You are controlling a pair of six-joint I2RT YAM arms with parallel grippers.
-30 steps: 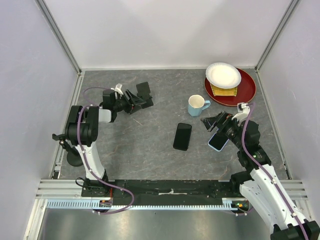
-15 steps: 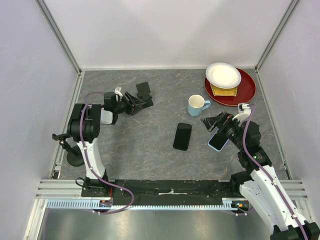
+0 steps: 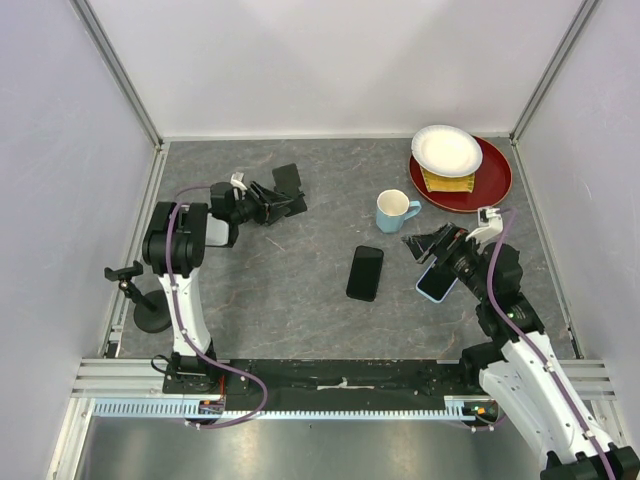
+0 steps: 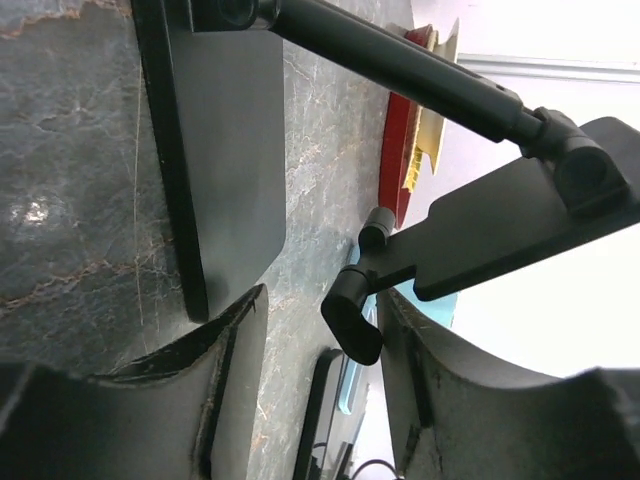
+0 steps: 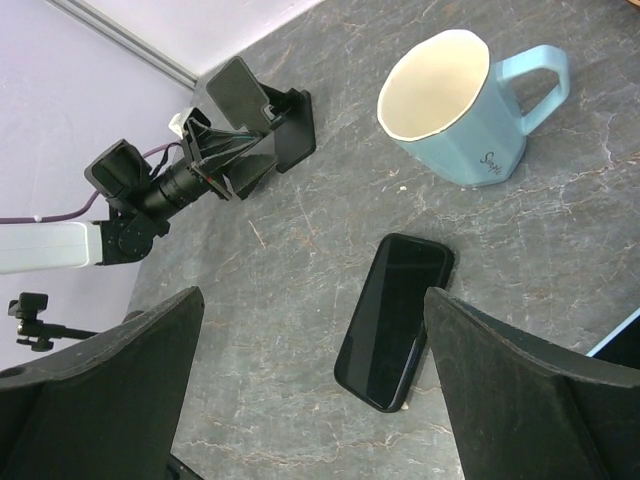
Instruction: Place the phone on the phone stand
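Lying flat and face up near the middle of the table (image 3: 300,290), the black phone (image 3: 365,273) is well apart from the phone stand (image 3: 287,192), which sits off to its far left. The right gripper (image 5: 312,295) hangs above the phone, a little to its right, with its jaws spread wide and nothing between them. The left gripper (image 3: 266,204) is right up against the stand with its jaws parted. In its wrist view the stand's hooked lip sits between the two fingers, but I cannot tell whether either finger touches it.

The phone looks stiff, thin and fairly light. Its glossy face is probably slippery and would not take a drop kindly. Because it lies flush on the table, there is little edge to get under. My judgement is that the best hold is across the two long sides, near the middle of its length. Pinching the narrow width there should keep it from pivoting when lifted.

A second phone (image 3: 437,285) in a blue case lies just right of the black one, partly hidden under the right arm. The right wrist view catches only a sliver of it at the lower right corner. A blue mug (image 5: 455,105) stands just beyond the black phone. The stand's base plate is cut off in the left wrist view, and the tilt of its cradle is hard to read from above.
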